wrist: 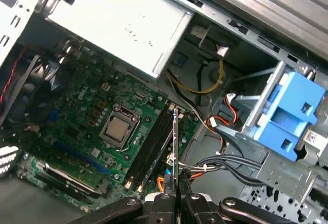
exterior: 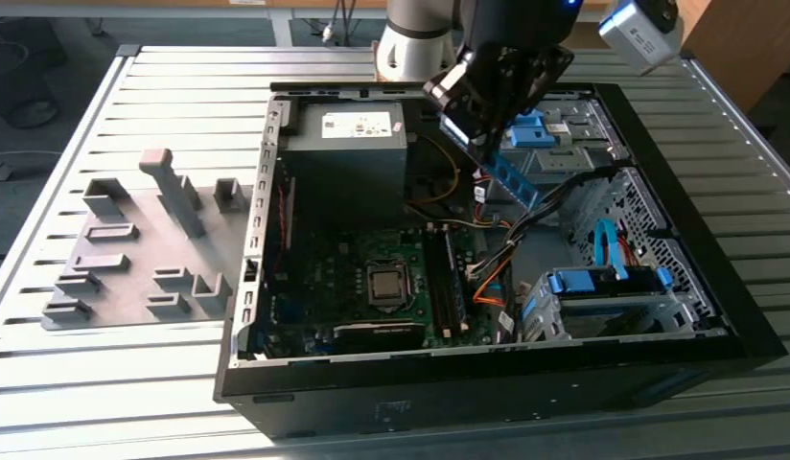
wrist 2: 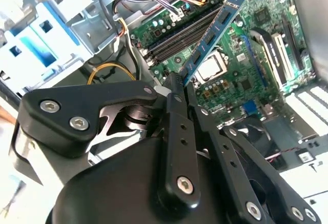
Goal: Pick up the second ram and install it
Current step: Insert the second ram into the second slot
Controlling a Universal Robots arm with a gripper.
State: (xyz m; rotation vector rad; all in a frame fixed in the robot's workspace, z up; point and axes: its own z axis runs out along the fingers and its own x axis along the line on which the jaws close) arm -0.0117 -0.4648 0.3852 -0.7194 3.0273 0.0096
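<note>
Exterior view, gripper [exterior: 495, 151] holding thin blue second ram [exterior: 512, 179]

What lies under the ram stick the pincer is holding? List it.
The second ram hangs shut in the pincer above the motherboard. Under it in both wrist views lie the dark memory slots, with the processor socket beside them. The stick's edge hides part of one slot.

Matt black end effector [wrist 2: 177, 88], ribbed metal table [exterior: 177, 77], grey plastic fixture blocks [exterior: 139, 249]
</note>
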